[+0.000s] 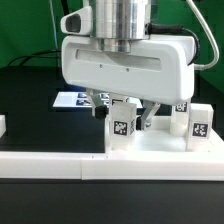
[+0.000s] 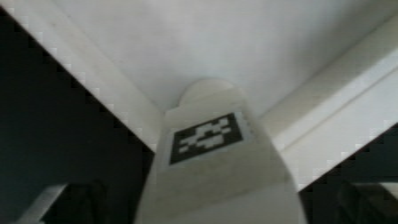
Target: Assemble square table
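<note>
The white square tabletop (image 1: 160, 150) lies flat in the lower right of the exterior view. A short white leg (image 1: 122, 127) with a black-and-white tag stands upright on its near left corner. My gripper (image 1: 124, 116) comes straight down over this leg, with a dark finger on each side, open around it. In the wrist view the same leg (image 2: 210, 150) fills the space in my gripper (image 2: 214, 212), with the white tabletop (image 2: 160, 50) behind it. Two more tagged legs (image 1: 197, 123) stand on the tabletop's right side.
The long white rail (image 1: 45, 167) runs along the front, against the tabletop's near edge. The marker board (image 1: 72, 99) lies flat on the black table behind my gripper. A small white part (image 1: 2, 125) shows at the exterior view's left edge.
</note>
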Robot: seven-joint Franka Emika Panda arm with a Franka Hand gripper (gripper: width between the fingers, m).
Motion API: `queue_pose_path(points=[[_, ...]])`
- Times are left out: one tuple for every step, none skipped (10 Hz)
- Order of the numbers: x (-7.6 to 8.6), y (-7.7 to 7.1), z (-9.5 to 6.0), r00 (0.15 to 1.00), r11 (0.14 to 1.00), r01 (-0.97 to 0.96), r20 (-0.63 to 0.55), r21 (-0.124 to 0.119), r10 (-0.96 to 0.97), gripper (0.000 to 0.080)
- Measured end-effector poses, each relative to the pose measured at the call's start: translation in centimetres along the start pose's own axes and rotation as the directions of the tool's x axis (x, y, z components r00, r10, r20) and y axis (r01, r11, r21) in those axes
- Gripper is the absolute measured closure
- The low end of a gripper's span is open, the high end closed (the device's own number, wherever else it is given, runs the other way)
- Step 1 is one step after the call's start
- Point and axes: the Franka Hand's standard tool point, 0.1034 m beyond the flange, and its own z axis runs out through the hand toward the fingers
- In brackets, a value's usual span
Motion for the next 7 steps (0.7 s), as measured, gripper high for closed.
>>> queue_pose_path(points=[[0.01,0.01,0.0,1.0,1.0,-0.005,0.0,0.0,0.005,0.018],[0.0,0.0,0.01,0.997,0.997,-0.084,0.0,0.001,0.084,0.0359],[-0.09,0.12,0.03,0.991,0.991,-0.132,0.003,-0.006,0.132,0.0452],[-0.1,0.21,0.02,0.988,0.988,-0.156,0.004,-0.01,0.156,0.0452],[-0.08,0.26,0.0,0.984,0.984,-0.179,-0.001,-0.02,0.179,0.0452],[-0.05,0.43,-0.03,0.976,0.975,-0.219,-0.006,-0.03,0.219,0.0451],[-0.04,0.48,-0.04,0.976,0.976,-0.217,-0.007,-0.033,0.217,0.0451]])
